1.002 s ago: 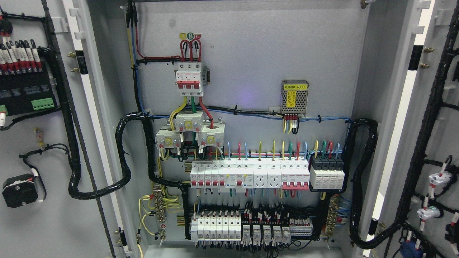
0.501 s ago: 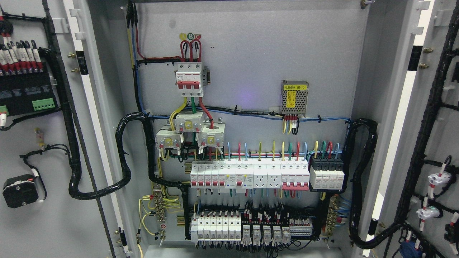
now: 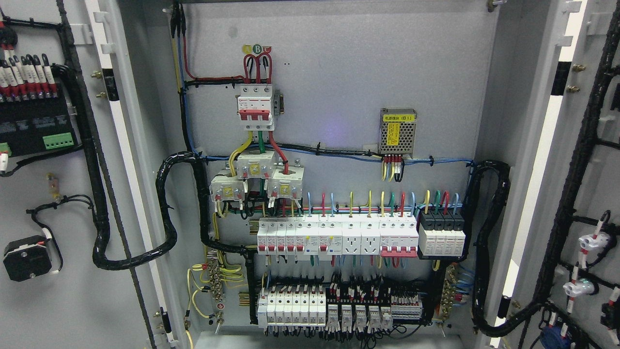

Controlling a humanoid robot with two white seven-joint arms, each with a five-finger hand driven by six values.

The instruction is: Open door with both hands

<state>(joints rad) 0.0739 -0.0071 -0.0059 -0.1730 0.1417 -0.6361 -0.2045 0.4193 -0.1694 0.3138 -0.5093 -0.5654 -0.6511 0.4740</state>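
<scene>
Both doors of a wall cabinet stand swung wide, their inner faces toward the camera: the left door (image 3: 72, 203) fills the nine o'clock side, the right door (image 3: 593, 160) the three o'clock side. Neither robot hand is in the picture, so whether the fingers are apart or together cannot be told. Over the past second almost nothing has shifted; only the black knob housing (image 3: 26, 258) on the left door, at about eight o'clock, has drifted a shade, suggesting the doors have come to rest and the opening looks complete. Farther back, a thick black cable bundle (image 3: 167, 213) loops from the left door into the cabinet, where rows of breakers (image 3: 334, 237) sit below centre and the red main switch (image 3: 255, 107) at twelve o'clock.
</scene>
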